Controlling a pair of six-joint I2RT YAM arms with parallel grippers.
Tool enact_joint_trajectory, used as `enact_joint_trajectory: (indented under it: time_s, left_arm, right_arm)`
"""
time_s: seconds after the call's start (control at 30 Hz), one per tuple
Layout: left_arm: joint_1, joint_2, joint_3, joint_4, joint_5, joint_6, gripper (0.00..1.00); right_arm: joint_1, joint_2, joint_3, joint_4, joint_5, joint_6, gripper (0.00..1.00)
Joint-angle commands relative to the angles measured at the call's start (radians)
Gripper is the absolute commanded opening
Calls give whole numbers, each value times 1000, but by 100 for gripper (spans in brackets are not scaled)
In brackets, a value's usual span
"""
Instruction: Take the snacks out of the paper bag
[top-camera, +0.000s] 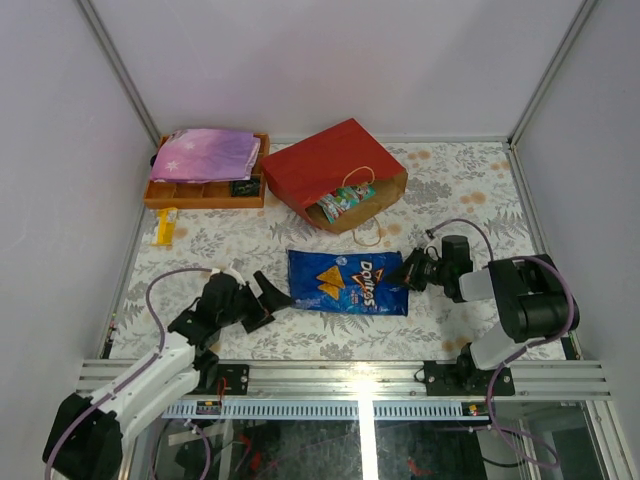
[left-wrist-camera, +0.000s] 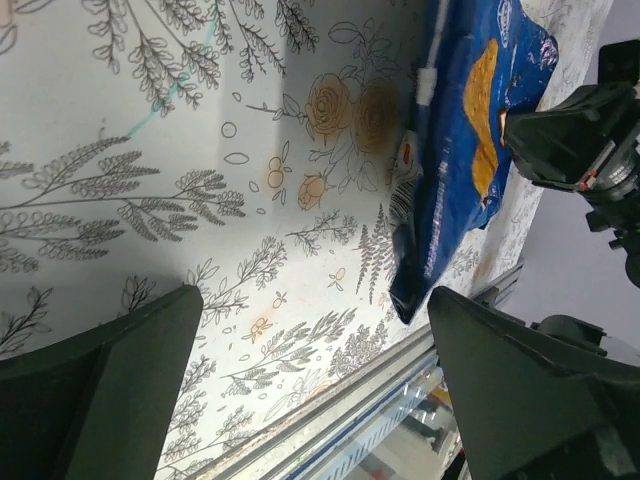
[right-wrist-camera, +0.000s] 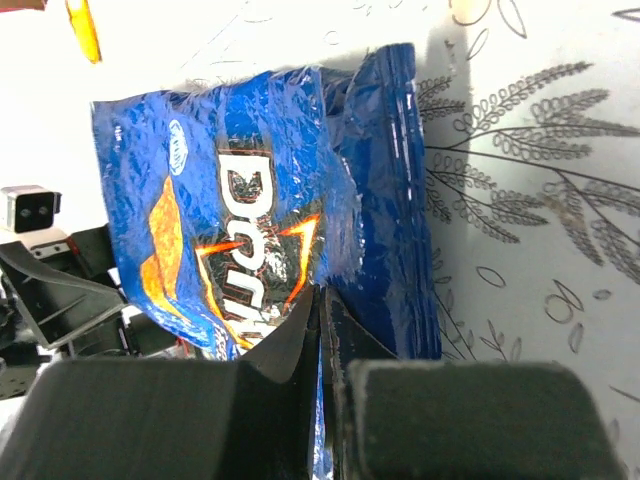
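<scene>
Left pincer (top-camera: 267, 305) open, empty | right pincer (top-camera: 408, 270) pinching Doritos bag (top-camera: 348, 282) edge | bag flat on bench (top-camera: 460, 205): release, lift straight up; next, green packet (top-camera: 345, 203) in paper bag (top-camera: 330, 165)

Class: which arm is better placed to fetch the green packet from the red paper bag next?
Probably left: the left pincer is open and empty; the right pincer is shut on the Doritos bag.

— How is the light?
— Bright and even from overhead, shadows soft.
— Any flaws?
— Glare streaks the blue chip bag (right-wrist-camera: 250, 200) (the table (right-wrist-camera: 200, 40) beside it washes out white); nearest fingers (left-wrist-camera: 100, 390) blur.
</scene>
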Motion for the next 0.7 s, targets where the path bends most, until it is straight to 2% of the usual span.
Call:
enact_joint_trajectory:
  time_s: [0.0, 0.07, 0.2, 0.33, 0.37, 0.43, 0.67]
  left_arm:
    - [3, 144, 15, 74, -32, 49, 92]
    - [3, 206, 24, 159, -3, 64, 80]
    - [6, 226, 20, 300, 38, 58, 66]
    - [20, 196, 4, 319, 48, 38, 43]
    - [27, 192, -5, 321, 56, 32, 41]
    - [33, 186, -31, 347, 83, 8, 40]
    - [39, 195, -106, 484, 152, -74, 48]
  right_arm:
    - [-10, -77, -18, -144, 138, -91, 0]
    - [-10, -102, -20, -175, 148, -106, 0]
    - [-11, -113, -30, -182, 152, -110, 0]
    - [-10, -94, -31, -158, 143, -96, 0]
    - [-11, -89, -31, -151, 139, -93, 0]
    - [-10, -80, -29, -142, 135, -90, 0]
    - [-10, -74, -24, -140, 130, -87, 0]
